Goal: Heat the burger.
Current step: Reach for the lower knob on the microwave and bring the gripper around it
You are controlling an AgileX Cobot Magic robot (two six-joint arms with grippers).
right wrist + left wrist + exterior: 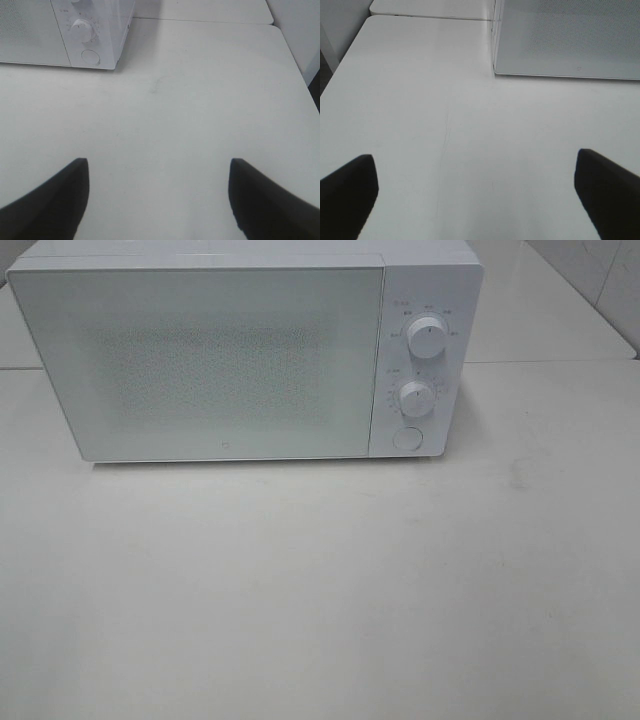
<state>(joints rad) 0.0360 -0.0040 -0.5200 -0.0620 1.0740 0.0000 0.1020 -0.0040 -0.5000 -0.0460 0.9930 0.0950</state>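
- My left claw (474, 159) hangs low over the white worktop (420, 100), its two dark fingers spread wide and holding nothing.
- My right claw (158, 164) is spread less wide, also empty.
- Beyond both stands the white microwave (240, 350), its door shut, with an upper dial (427, 338), a lower dial (415, 398) and a round button (407, 437) on its right panel.
- I cannot tell where the burger is.
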